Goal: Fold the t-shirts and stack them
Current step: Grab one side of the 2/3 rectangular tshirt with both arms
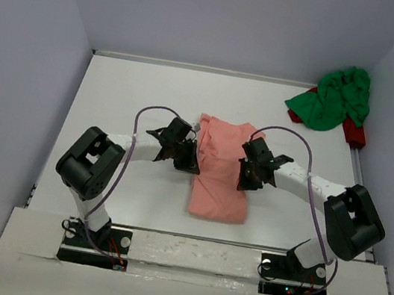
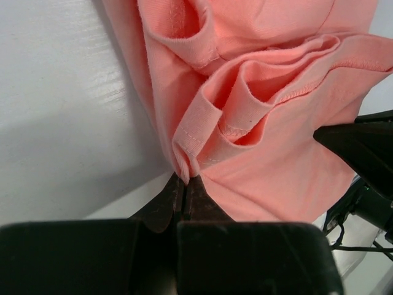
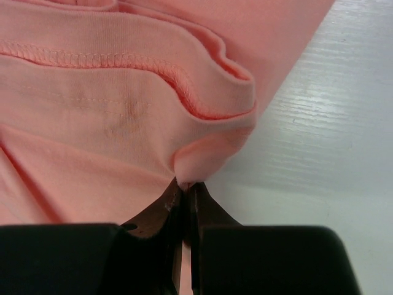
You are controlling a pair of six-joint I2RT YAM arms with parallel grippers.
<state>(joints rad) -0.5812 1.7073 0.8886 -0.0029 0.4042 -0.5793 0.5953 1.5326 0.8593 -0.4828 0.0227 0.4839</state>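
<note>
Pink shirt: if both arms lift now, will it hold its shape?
Likely floppy: the shirt bunches in soft folds at the left fingers. It would probably sag between the two pinches. The small pinched bits might slip free.

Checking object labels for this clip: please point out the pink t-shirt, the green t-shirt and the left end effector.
pink t-shirt [image 1: 219, 193]: top view, bare lower panel of cloth.
green t-shirt [image 1: 335, 101]: top view, middle of the crumpled heap.
left end effector [image 2: 185, 180]: left wrist view, between its closed fingertips.

A shirt [image 1: 219, 189] lies on the table [image 1: 131, 91] between the left gripper [image 2: 184, 183] and right gripper [image 3: 186, 186]. A second shirt [image 1: 334, 98] sits well beyond the right fingers [image 3: 212, 215].
</note>
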